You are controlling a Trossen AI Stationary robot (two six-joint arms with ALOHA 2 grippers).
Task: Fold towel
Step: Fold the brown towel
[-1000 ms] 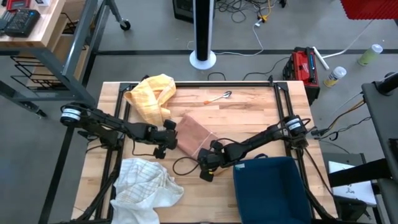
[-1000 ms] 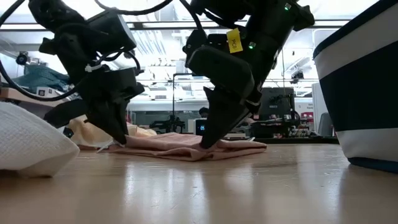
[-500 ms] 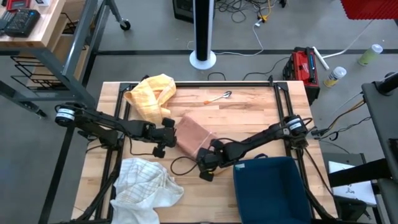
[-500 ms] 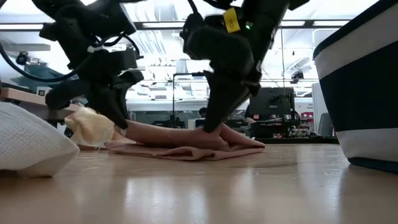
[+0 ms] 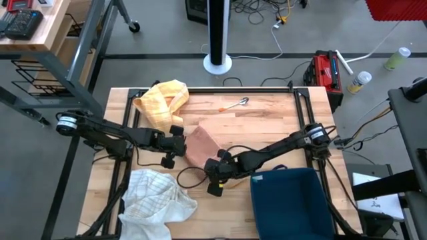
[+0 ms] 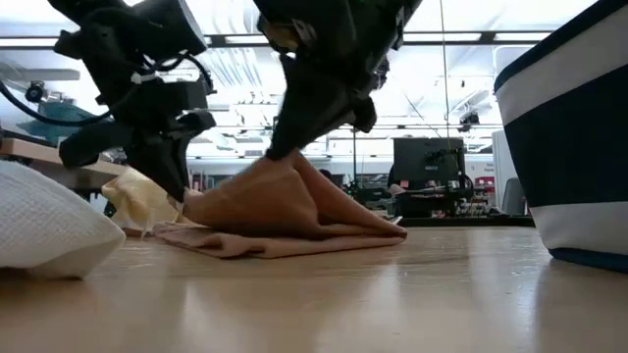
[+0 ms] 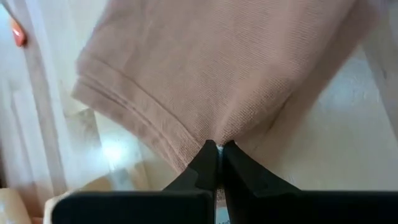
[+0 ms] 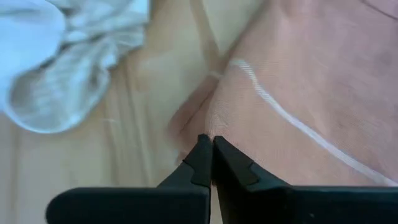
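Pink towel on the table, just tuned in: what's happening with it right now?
Both arms are working the pink towel mid-table. The left gripper is shut on one edge and the right gripper is shut on another. In the low view part of the towel is lifted into a peak while the rest lies on the table. The fold isn't finished.

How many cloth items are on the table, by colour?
Pink towel: 1
Yellow cloth: 1
White cloth: 1
Total: 3
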